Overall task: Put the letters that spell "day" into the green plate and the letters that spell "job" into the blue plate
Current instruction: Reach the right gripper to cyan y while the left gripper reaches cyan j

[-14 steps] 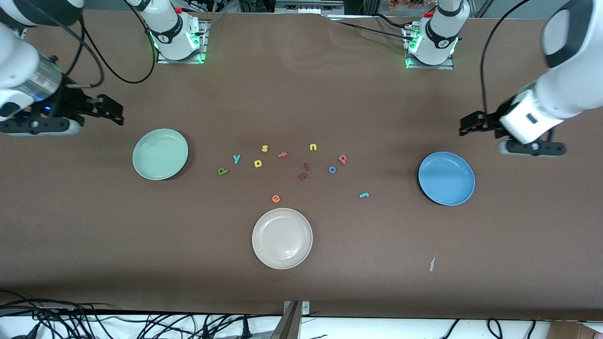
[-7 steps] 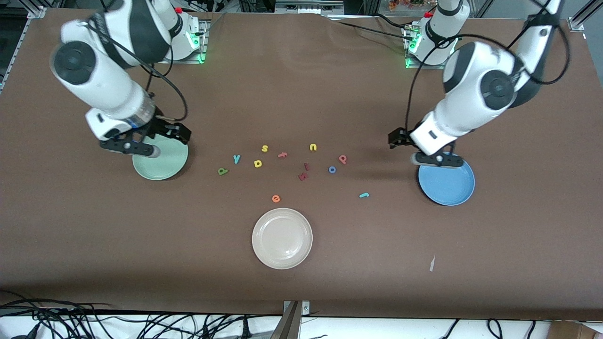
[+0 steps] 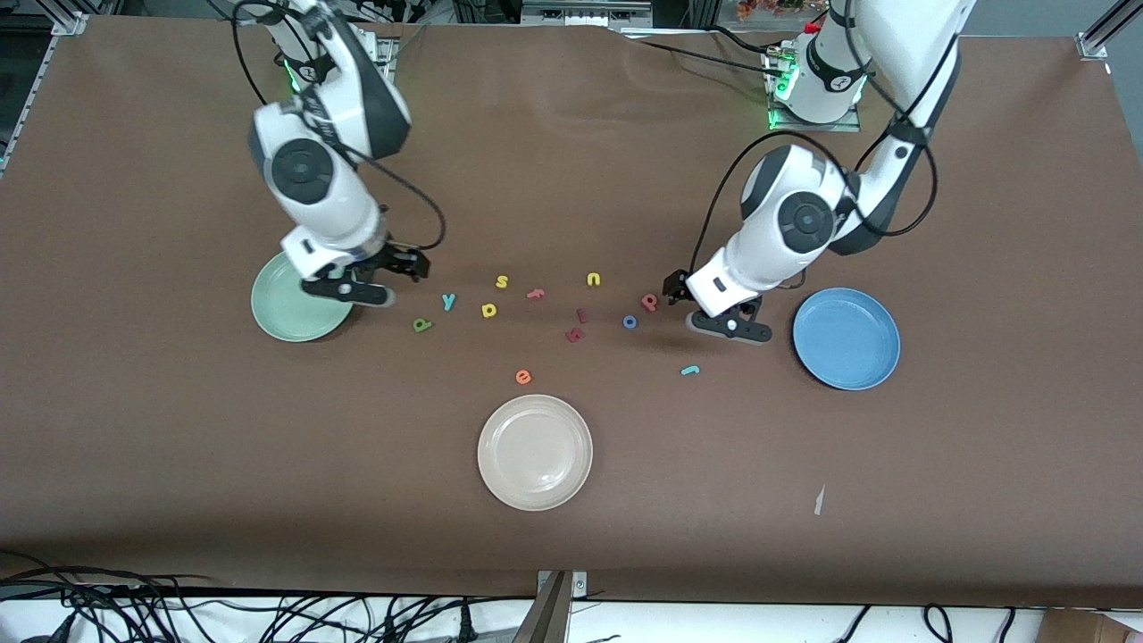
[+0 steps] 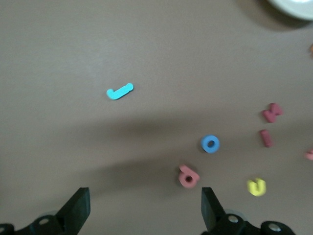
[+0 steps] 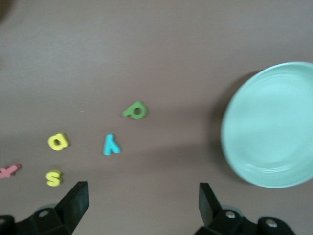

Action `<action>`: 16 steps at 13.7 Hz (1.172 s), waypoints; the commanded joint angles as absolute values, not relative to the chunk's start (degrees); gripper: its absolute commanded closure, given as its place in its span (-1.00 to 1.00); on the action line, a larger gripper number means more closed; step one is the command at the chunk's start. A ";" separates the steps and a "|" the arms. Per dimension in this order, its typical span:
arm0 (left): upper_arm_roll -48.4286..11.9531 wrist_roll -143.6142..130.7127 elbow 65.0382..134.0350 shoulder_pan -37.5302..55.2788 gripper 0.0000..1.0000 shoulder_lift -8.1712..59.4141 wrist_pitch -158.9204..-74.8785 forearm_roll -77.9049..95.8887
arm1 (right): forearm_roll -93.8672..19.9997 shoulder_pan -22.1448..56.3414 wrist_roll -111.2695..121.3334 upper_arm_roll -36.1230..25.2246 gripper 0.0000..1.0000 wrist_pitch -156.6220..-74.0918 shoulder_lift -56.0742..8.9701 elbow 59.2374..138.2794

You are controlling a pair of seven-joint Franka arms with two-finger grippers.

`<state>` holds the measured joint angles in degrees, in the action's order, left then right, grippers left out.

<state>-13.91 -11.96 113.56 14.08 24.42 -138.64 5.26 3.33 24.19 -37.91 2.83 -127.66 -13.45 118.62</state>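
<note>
The green plate (image 3: 281, 314) (image 5: 271, 125) lies toward the right arm's end, the blue plate (image 3: 846, 338) toward the left arm's end. Between them lie the green "d" (image 3: 422, 325) (image 5: 135, 110), teal "y" (image 3: 448, 302) (image 5: 111, 144), yellow "a" (image 3: 488, 310) (image 5: 58, 141), blue "o" (image 3: 629, 321) (image 4: 210, 144), red "b" (image 3: 650, 303) (image 4: 188, 176) and teal "j" (image 3: 689, 370) (image 4: 120, 91). My right gripper (image 3: 406, 265) (image 5: 142, 203) hangs open over the table between the green plate and the "y". My left gripper (image 3: 679, 288) (image 4: 145, 208) hangs open beside the "b". Neither holds anything.
A cream-white plate (image 3: 534, 452) sits nearer the front camera than the letters. Other letters lie among them: yellow "s" (image 3: 502, 282), pink "f" (image 3: 535, 293), yellow "u" (image 3: 593, 279), two dark red ones (image 3: 575, 335), orange "e" (image 3: 523, 377).
Both arms have swung in from the table's ends toward the letters in the middle, past their plates. Both grippers stay open; no letter has moved.
</note>
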 commanded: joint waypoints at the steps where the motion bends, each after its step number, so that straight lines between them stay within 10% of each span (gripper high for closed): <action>1: -12.92 -11.34 112.15 15.20 -0.99 27.59 -141.58 -1.74 | 4.66 24.87 -40.78 2.64 -1.00 -131.74 -16.16 118.65; 9: -7.30 -11.16 105.22 19.68 -0.95 37.17 -150.29 -11.25 | 4.57 25.58 -41.13 2.72 -0.99 -139.57 -24.34 118.65; 16: -5.01 -11.07 103.62 21.53 -0.91 40.51 -152.40 -11.43 | 4.40 26.45 -41.13 2.72 -0.28 -143.95 -26.02 120.58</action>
